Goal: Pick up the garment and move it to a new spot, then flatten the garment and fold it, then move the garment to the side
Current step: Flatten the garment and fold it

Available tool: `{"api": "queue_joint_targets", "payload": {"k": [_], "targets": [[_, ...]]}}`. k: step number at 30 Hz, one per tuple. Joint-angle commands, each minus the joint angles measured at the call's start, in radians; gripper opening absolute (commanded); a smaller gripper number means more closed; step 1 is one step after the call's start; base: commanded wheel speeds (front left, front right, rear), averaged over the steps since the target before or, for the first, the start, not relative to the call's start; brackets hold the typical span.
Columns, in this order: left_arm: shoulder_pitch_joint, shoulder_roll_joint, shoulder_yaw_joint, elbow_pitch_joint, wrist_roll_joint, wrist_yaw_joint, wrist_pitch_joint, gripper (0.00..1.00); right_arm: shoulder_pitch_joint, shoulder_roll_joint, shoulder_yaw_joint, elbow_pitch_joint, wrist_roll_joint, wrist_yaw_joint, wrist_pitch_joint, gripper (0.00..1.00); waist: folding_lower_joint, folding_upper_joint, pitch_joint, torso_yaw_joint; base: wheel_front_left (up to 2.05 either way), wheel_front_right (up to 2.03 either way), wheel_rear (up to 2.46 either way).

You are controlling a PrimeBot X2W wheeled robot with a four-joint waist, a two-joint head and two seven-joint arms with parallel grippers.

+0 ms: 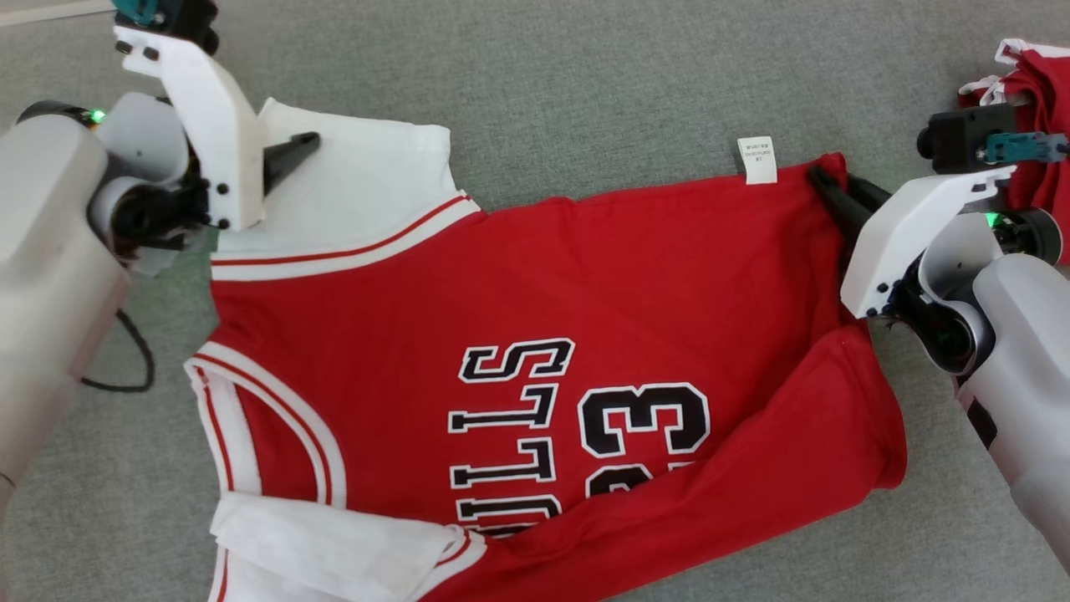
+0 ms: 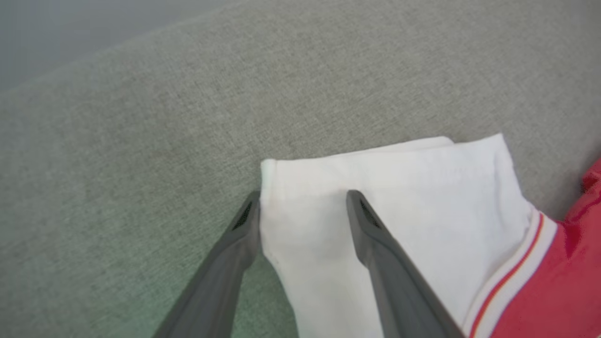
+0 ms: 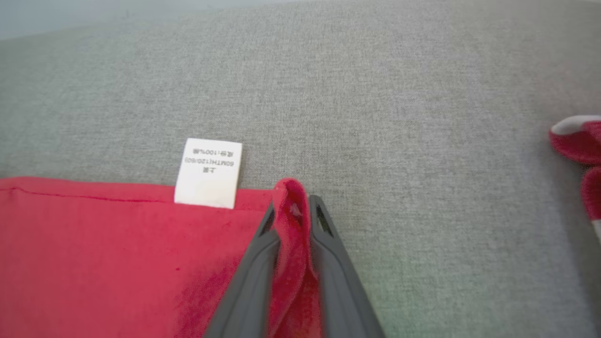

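The garment (image 1: 535, 334) is a red jersey with white sleeves and black lettering, spread on a grey cloth surface with its near edge folded over. My left gripper (image 1: 301, 150) is at the far left sleeve. In the left wrist view it (image 2: 303, 195) stands open, one finger beside the white sleeve's (image 2: 399, 197) edge and the other lying on top of it. My right gripper (image 1: 827, 180) is at the far right hem corner. There the right wrist view shows it (image 3: 292, 206) shut on a pinch of red cloth (image 3: 291, 234), beside the white care label (image 3: 209, 172).
Another red and white piece of clothing (image 1: 1032, 100) lies bunched at the far right, behind my right arm. A black cable (image 1: 138, 359) loops on the surface beside my left forearm. Bare grey surface (image 1: 585, 84) stretches beyond the garment.
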Motion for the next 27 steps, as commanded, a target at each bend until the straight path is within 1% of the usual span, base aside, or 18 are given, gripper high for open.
{"api": "queue_joint_targets", "payload": {"k": [1, 2, 4, 6, 10, 17, 18, 19, 20, 21, 27], "targets": [[-0.007, 0.012, -0.003, 0.022, 0.005, 0.002, -0.025, 0.05, -0.013, -0.003, -0.008, 0.016, 0.011, -0.002, -0.034, 0.18, -0.0001, 0.0000, -0.005, 0.001, 0.00, 0.00, 0.00], [-0.012, 0.011, 0.000, 0.038, 0.011, 0.002, -0.046, 0.00, -0.016, 0.000, -0.014, 0.024, 0.010, -0.002, -0.056, 0.16, -0.0001, 0.0000, -0.010, 0.001, 0.00, 0.00, 0.00], [-0.014, -0.001, -0.004, 0.062, 0.017, 0.001, -0.069, 0.00, -0.014, 0.008, -0.014, 0.041, 0.015, -0.002, -0.084, 0.00, -0.0001, 0.0000, -0.019, 0.005, 0.00, 0.00, 0.00], [-0.014, -0.008, -0.009, 0.068, 0.011, 0.001, -0.091, 0.00, -0.011, 0.009, -0.007, 0.055, 0.019, -0.002, -0.099, 0.00, -0.0001, 0.0000, -0.028, 0.010, 0.00, 0.00, 0.00], [-0.007, -0.003, -0.025, 0.061, 0.000, 0.002, -0.123, 0.00, 0.004, 0.008, 0.004, 0.065, 0.040, -0.002, -0.122, 0.00, -0.0001, 0.0000, -0.042, 0.021, 0.00, 0.00, 0.00], [-0.013, -0.019, -0.046, 0.062, -0.039, 0.002, -0.111, 0.00, -0.010, -0.006, 0.034, 0.067, 0.074, -0.002, -0.122, 0.00, -0.0001, 0.0000, -0.040, 0.024, 0.00, 0.00, 0.00], [-0.017, -0.019, -0.048, 0.068, -0.042, 0.002, -0.110, 0.31, -0.014, -0.006, 0.037, 0.066, 0.077, -0.002, -0.123, 0.00, -0.0001, 0.0000, -0.037, 0.021, 0.00, 0.00, 0.00], [-0.017, -0.019, -0.048, 0.068, -0.042, 0.002, -0.110, 0.31, -0.014, -0.006, 0.037, 0.066, 0.077, -0.002, -0.123, 0.00, -0.0001, 0.0000, -0.037, 0.021, 0.00, 0.00, 0.00], [-0.021, -0.020, -0.051, 0.073, -0.043, 0.002, -0.110, 0.91, -0.019, -0.006, 0.042, 0.065, 0.080, -0.002, -0.125, 0.00, -0.0001, 0.0000, -0.035, 0.019, 0.00, 0.00, 0.00], [-0.024, -0.021, -0.052, 0.079, -0.044, 0.002, -0.111, 1.00, -0.022, -0.006, 0.046, 0.064, 0.084, -0.002, -0.127, 0.00, -0.0001, 0.0000, -0.033, 0.016, 0.00, 0.00, 0.00], [-0.037, -0.023, -0.069, 0.121, -0.049, 0.002, -0.101, 1.00, -0.034, 0.002, 0.072, 0.064, 0.110, -0.002, -0.133, 0.00, -0.0001, 0.0000, -0.022, -0.006, 0.00, 0.00, 0.00]]}}
